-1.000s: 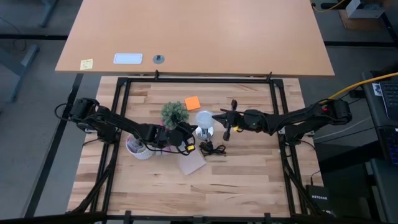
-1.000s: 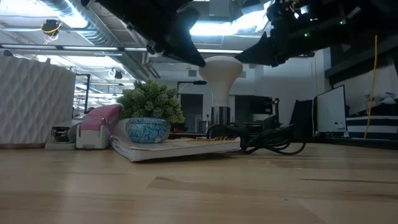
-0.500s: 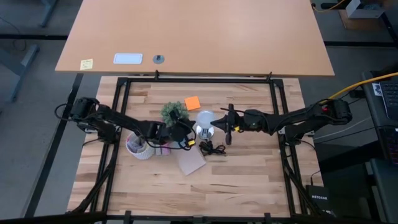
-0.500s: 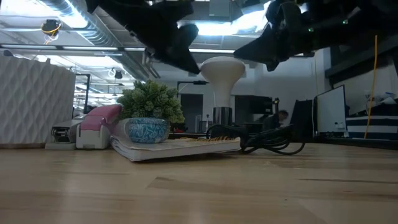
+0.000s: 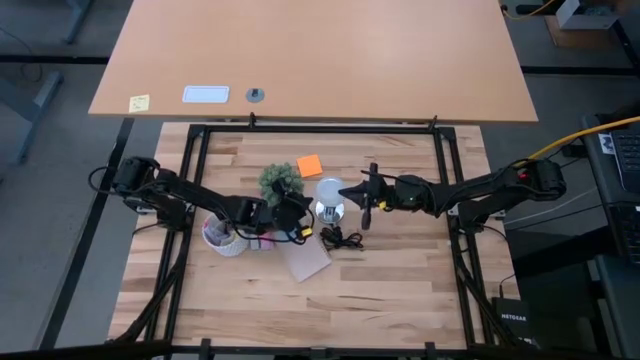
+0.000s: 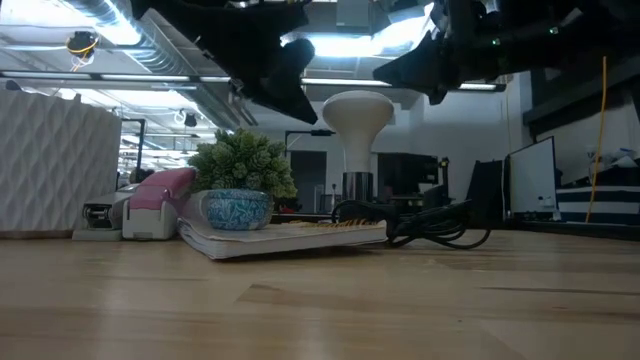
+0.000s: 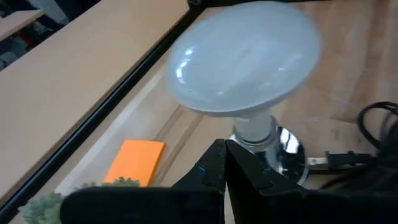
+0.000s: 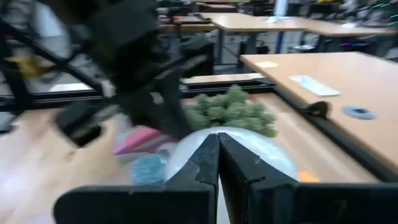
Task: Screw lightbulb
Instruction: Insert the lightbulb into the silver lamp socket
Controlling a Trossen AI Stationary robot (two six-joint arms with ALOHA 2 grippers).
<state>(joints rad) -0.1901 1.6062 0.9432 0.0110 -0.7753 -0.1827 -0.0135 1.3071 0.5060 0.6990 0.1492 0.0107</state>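
Between both closed grippers, untouched, the lightbulb (image 5: pixel 329 190) stands upright.

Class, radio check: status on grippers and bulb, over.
Left gripper, right gripper shut, flanking, holding nothing. Frosted white lightbulb upright in shiny silver socket. Black cord beside.
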